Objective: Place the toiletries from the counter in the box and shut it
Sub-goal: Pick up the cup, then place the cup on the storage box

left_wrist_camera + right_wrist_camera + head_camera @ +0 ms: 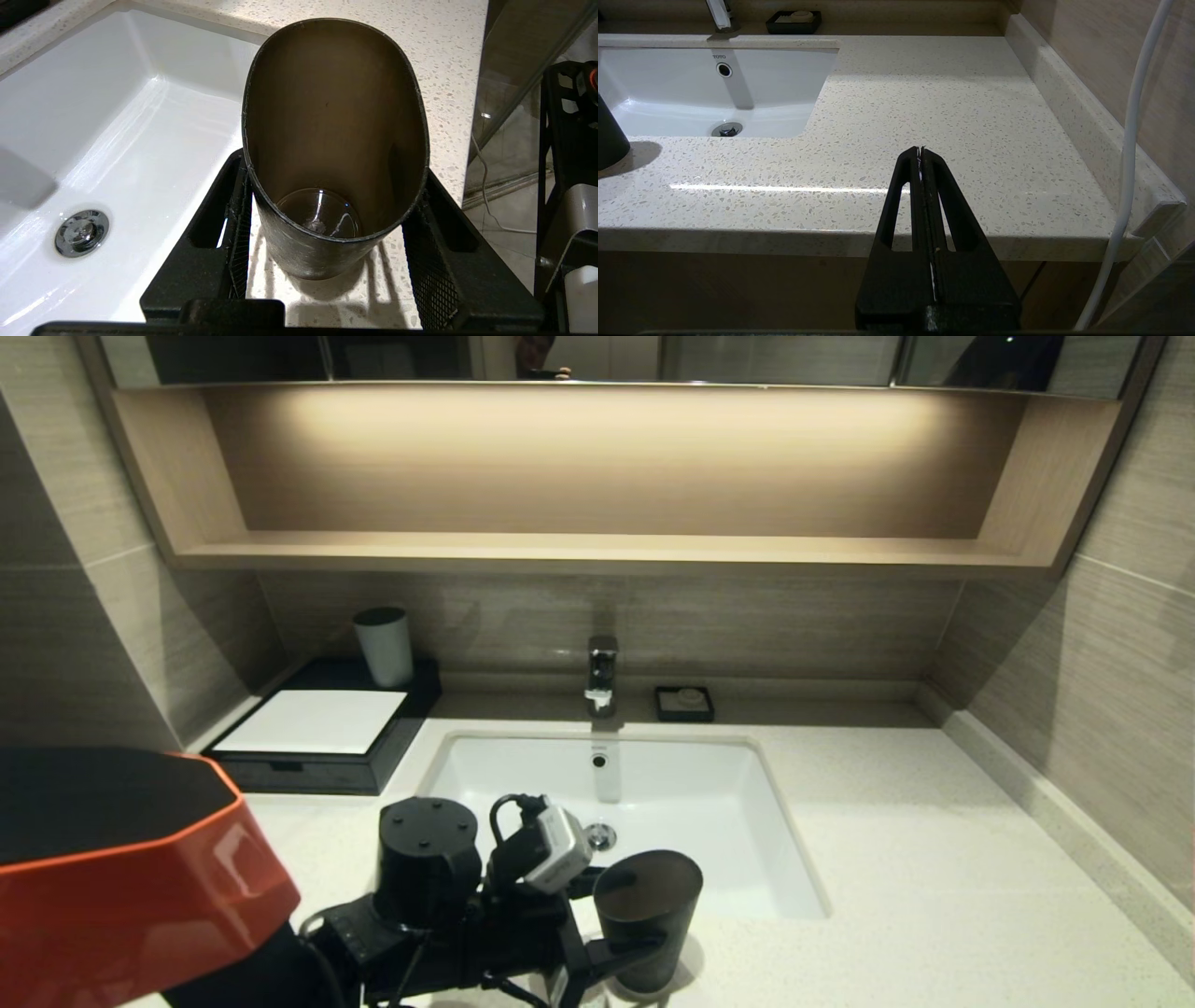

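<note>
No toiletries but a bar of soap show in any view. The black box [308, 771] sits at the back left of the counter [934, 859], its front drawer pushed in and its white panel [313, 721] on top. My left gripper [644, 952] is at the counter's front edge by the sink, gripping a tall dark cup [648, 915] between its fingers. In the left wrist view the gripper [334, 168] flanks the cup [327, 116], with gaps showing at the cup's base. My right gripper [920, 150] is shut and empty, over the counter's front edge on the right.
A white cup [384, 646] stands on the box's back part. The white sink [653, 784] lies mid-counter, with a faucet [602, 672] and a small black soap dish [684, 703] behind it. A wooden shelf runs above. Bare counter [924, 93] stretches right of the sink.
</note>
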Controlling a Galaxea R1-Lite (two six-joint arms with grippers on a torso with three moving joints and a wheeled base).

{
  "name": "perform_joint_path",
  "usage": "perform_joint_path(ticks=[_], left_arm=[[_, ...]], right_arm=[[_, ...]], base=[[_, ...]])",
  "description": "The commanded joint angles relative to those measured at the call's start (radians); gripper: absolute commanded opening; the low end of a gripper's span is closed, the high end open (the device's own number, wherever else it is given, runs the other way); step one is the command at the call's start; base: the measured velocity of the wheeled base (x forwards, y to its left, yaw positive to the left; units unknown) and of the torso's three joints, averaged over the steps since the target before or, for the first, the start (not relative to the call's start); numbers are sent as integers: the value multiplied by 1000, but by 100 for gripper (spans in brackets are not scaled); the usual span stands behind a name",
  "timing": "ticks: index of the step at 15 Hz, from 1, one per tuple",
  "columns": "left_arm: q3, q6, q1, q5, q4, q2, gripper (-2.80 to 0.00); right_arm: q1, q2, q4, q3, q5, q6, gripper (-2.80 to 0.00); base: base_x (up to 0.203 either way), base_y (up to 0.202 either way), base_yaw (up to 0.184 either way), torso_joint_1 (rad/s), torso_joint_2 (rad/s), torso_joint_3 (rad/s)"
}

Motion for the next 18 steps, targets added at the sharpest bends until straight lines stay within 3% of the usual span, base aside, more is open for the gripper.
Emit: perform_joint_path(ticks=[1,6,11,16,18], left_arm=[[-11,0,-2,22,-10,0,-280],[-59,-32,-5,116,4,-26,-280],[-57,-33,-3,133,2,-73,-280],[-100,-50,-2,243,4,-133,-280],[-140,-62,36,254,29,-164,-280]], right_arm=[[0,0,0,2,0,0,-280],[0,0,0,1,0,0,-280],[0,0,0,2,0,0,-280],[0,0,0,1,0,0,-280],[0,0,0,2,0,0,-280]], base=[[0,0,0,0,0,0],[0,0,0,0,0,0],[0,0,0,0,0,0],[0,0,0,0,0,0],[0,0,0,0,0,0]])
